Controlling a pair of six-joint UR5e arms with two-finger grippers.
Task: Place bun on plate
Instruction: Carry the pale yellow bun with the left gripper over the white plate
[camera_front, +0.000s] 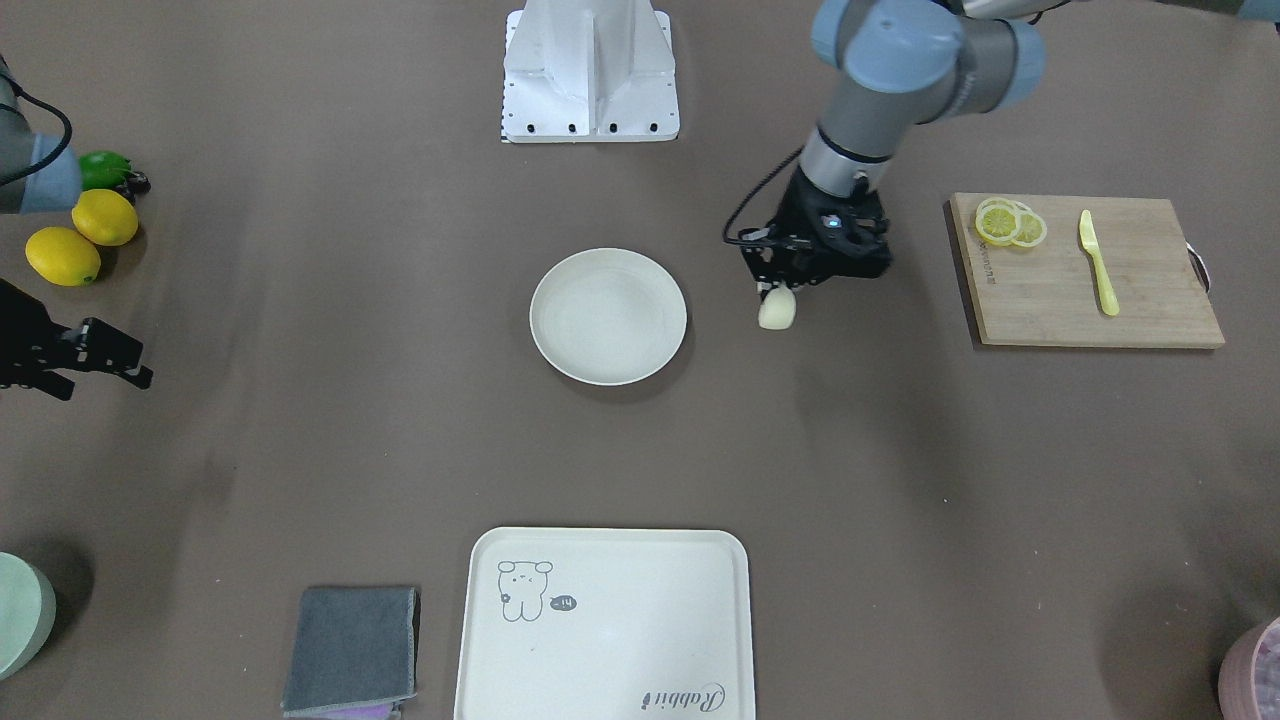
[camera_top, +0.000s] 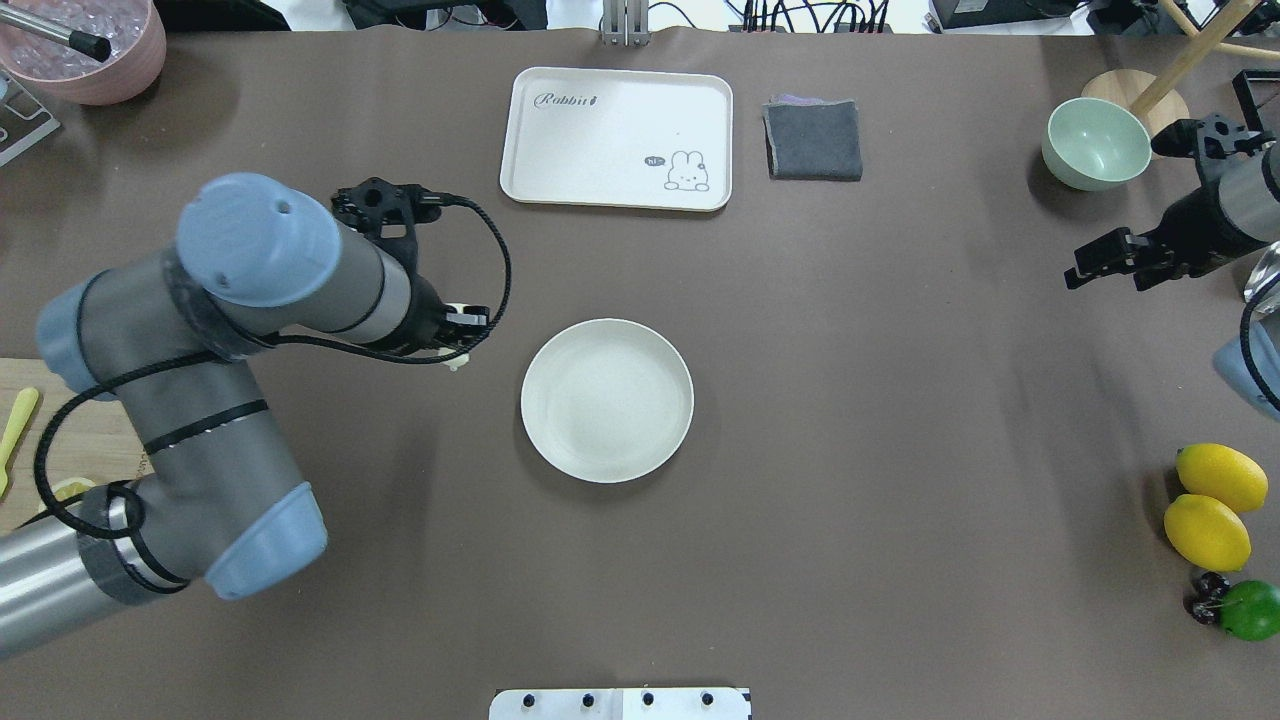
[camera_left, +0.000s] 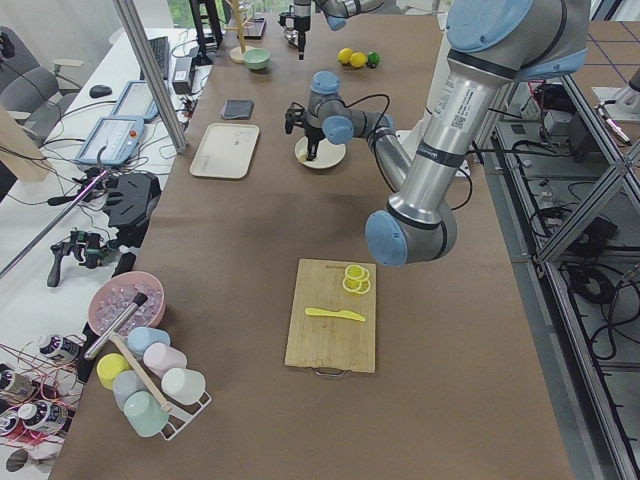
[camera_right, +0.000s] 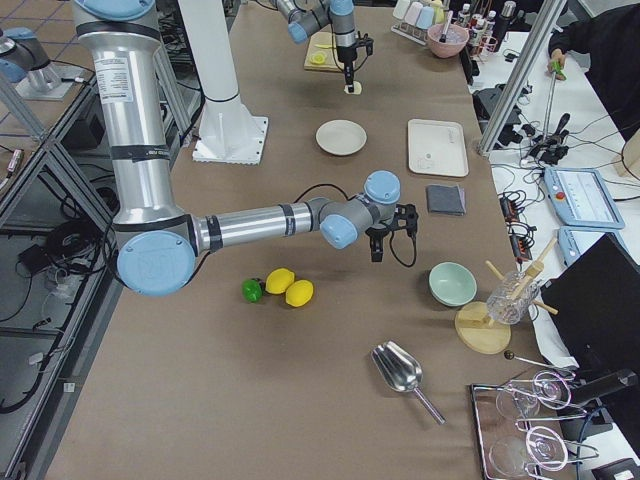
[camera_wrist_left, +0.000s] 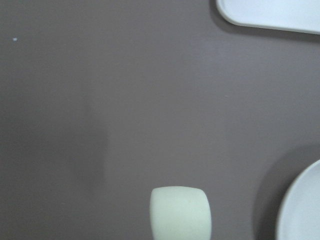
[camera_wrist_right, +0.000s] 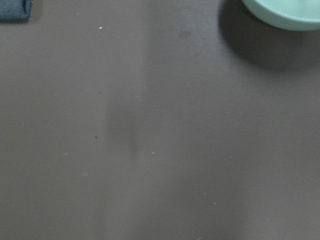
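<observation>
**Op:** Where's the bun rn?

**Asst:** The bun hangs in the left gripper, jaws clamped on its upper part. It's just beside the plate, on the cutting board side, and not over the plate yet. In the wrist cam its shadow sits apart from it, so I'd say it's off the table. Can't tell how high.

**Op:** And the other arm?

**Asst:** The right gripper has its jaws apart w/ nothing in them. It's well away from the plate, near the whole lemons, so you can leave it.

**Op:** OK, how do I do this bit well?

**Asst:** The plate has a raised rim, so give yourself clearance first, then carry the bun sideways over it. Go slow, since the grip looks to be on the top of the bun only and a jolt could prob. twist it. Stop over the plate's middle and lower until the bun rests on it. Then open and pull straight up so you don't drag it. Dropping from height risks a roll to the rim.

**Op:** Quick count?

**Asst:**
- 1 bun
- 1 plate, nothing on it
- 2 whole lemons
- 1 lime
- lemon slices: at least 2, overlapping, maybe 3
- 1 yellow knife, on the 1 cutting board
- 1 tray
- 1 grey cloth
- 1 green bowl
- 1 pink bowl
</observation>
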